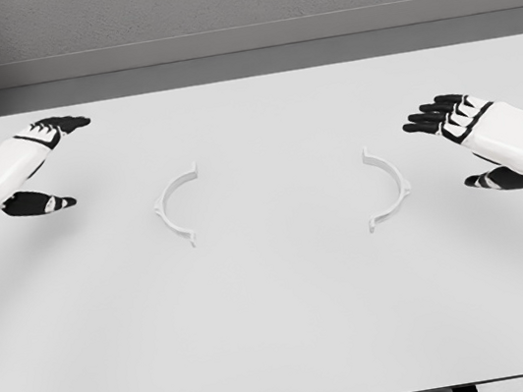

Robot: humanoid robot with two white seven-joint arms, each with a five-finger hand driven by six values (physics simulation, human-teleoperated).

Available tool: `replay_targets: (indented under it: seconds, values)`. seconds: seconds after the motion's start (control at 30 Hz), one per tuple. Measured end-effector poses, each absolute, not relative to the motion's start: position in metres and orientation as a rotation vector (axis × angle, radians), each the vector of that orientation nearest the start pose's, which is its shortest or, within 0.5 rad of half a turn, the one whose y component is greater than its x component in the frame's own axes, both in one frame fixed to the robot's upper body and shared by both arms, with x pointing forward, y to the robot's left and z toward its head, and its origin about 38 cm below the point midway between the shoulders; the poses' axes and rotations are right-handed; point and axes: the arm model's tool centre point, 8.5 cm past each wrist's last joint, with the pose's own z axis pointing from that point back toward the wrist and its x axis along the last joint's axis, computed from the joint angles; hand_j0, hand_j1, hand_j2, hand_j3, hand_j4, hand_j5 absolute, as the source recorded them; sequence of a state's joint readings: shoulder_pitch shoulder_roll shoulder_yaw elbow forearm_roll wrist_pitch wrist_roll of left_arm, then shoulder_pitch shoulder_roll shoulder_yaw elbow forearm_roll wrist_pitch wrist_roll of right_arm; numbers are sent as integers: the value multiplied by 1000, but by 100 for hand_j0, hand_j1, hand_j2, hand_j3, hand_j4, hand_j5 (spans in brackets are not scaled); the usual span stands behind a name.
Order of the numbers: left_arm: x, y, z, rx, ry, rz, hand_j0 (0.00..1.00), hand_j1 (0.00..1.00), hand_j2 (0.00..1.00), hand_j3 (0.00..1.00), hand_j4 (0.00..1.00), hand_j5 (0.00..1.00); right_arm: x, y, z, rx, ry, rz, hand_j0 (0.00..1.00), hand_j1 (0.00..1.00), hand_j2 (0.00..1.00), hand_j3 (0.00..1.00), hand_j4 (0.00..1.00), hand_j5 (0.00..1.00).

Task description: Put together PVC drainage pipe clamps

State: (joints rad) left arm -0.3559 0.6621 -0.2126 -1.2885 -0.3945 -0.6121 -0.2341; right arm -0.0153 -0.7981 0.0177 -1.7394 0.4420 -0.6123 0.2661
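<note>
Two white half-ring clamp pieces lie flat on the white table. The left clamp half bulges to the left, with small tabs at both ends. The right clamp half bulges to the right, so the two open sides face each other across a wide gap. My left hand hovers at the far left, well left of the left half, fingers spread and holding nothing. My right hand hovers at the far right, just right of the right half, fingers extended, thumb apart, empty.
The table's far edge meets a grey wall at the back. The table's front edge runs along the bottom of the view. Nothing else lies on the tabletop.
</note>
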Motion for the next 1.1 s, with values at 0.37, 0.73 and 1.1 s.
replay_targets:
  seconds: [0.37,0.73,1.1]
  values:
    - [441,335,170,469,-1751,-1436,100,100,100,100,100,100,360,-348,183,-576,-1753,1530,100,100,100,100,100,100]
    - [464,308,141,381,-1704,-1417,100,100,100,100,100,100,389,-343,150,-662,-1635,1534,100,100,100,100,100,100]
    - [464,300,123,342,-1675,-1410,100,100,100,100,100,100,403,-323,138,-704,-1570,1617,100,100,100,100,100,100]
